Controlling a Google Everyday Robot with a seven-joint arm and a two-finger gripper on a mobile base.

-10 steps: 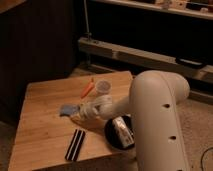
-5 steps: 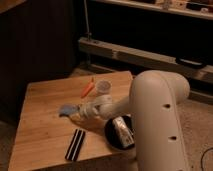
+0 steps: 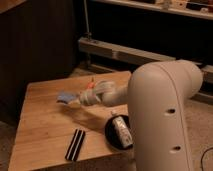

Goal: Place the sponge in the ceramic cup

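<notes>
Blue-grey and soft, the sponge sits at the very tip of the gripper, over the left-centre of the wooden table. A dim shadow lies on the boards below and to the right of it, so it looks lifted rather than lying flat. The jaws are drawn together on the sponge's right edge, pinching it.

The white arm comes in from the right foreground (its bulky upper part fills much of that side) and reaches leftward over the tabletop to the gripper. Just behind the wrist, near the table's far edge, a small orange object shows. The ceramic cup seems to be hidden behind the pale rounded shape beside it — part of the arm's own casing.

Near the front edge lies a black ridged bar. To its right is a round black dish holding a white carton — partly hidden by the arm.
</notes>
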